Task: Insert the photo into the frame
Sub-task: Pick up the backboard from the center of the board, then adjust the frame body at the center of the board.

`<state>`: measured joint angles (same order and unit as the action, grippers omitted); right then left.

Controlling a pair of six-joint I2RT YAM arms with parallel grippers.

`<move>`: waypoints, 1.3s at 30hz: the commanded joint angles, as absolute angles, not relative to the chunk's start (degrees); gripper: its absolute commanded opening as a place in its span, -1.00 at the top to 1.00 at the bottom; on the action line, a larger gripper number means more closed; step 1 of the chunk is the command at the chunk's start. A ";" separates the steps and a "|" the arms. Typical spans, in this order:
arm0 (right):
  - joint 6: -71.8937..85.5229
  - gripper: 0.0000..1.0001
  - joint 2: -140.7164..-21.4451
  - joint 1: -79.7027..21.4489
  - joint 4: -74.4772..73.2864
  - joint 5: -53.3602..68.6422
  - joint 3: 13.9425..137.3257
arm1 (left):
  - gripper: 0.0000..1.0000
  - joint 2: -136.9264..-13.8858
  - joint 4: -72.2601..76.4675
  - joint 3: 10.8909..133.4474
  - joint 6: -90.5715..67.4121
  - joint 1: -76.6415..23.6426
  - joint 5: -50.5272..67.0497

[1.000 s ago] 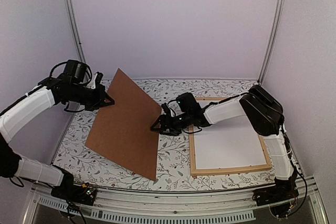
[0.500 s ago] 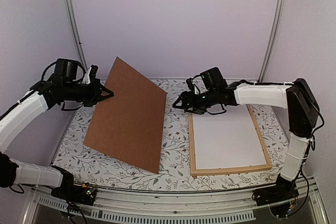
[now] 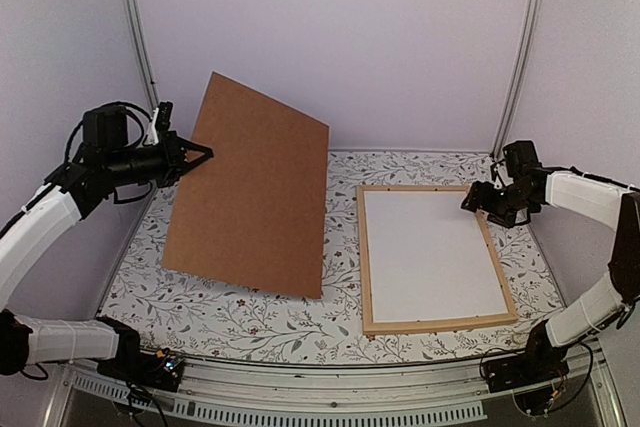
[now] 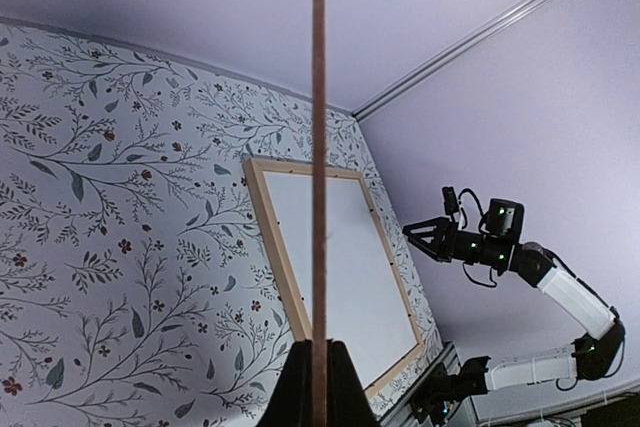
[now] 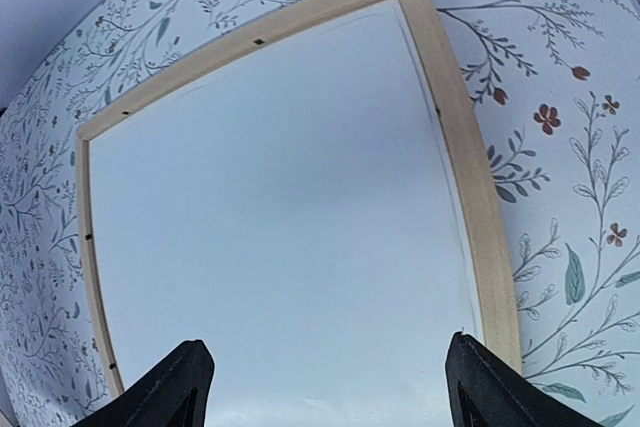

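The frame (image 3: 362,259) of thin light-wood bars lies flat on the right half of the table. A plain white sheet (image 3: 430,252) fills it, seemingly the photo's white back; no print shows. My right gripper (image 3: 472,200) hovers over the frame's far right bar, open and empty. In the right wrist view, its gripper (image 5: 325,347) spans the white sheet (image 5: 280,197) beside the frame bar (image 5: 465,177). My left gripper (image 3: 203,153) is shut on the left edge of a brown backing board (image 3: 255,187), held steeply tilted above the table. The left wrist view shows its gripper (image 4: 318,372) on the board's edge (image 4: 318,147).
The table wears a floral-patterned cloth (image 3: 250,312). Lilac walls close in the back and sides, with metal rails in the corners. The tilted board hides part of the table's left half. Both arm bases sit at the near edge.
My right gripper left the board's right edge, swung right over the frame's far right side, and opened wider. The left arm lifted the board higher and more upright.
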<state>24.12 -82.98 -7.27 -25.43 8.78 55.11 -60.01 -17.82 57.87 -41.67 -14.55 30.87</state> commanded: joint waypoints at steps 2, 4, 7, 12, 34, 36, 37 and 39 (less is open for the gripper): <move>17.55 -0.68 -83.76 -3.07 -27.79 7.35 51.72 | 1.00 -59.48 -10.75 56.63 -43.79 -13.84 34.09; 16.48 -0.67 -85.45 -2.27 -27.73 5.76 51.22 | 1.00 -59.65 -10.61 56.40 -43.77 -13.83 34.10; 15.02 -0.63 -87.75 -1.82 -26.50 4.37 50.96 | 1.00 -59.83 -10.67 56.04 -43.72 -13.75 33.99; 12.98 -0.51 -90.41 -0.98 -25.17 4.11 51.62 | 1.00 -60.28 -10.56 55.57 -43.71 -13.80 34.14; 10.19 0.25 -96.27 2.99 -23.29 8.67 53.66 | 1.00 -60.95 -10.61 54.96 -43.35 -13.64 33.91; 10.18 0.29 -96.00 2.99 -23.20 9.23 53.46 | 1.00 -61.07 -10.61 54.93 -43.32 -13.70 33.93; 10.24 0.31 -95.98 2.99 -23.16 9.53 53.40 | 1.00 -61.16 -10.53 54.89 -43.34 -13.71 33.87; 10.28 0.33 -95.90 2.99 -23.12 10.10 53.16 | 1.00 -61.25 -10.44 54.76 -43.38 -13.68 33.92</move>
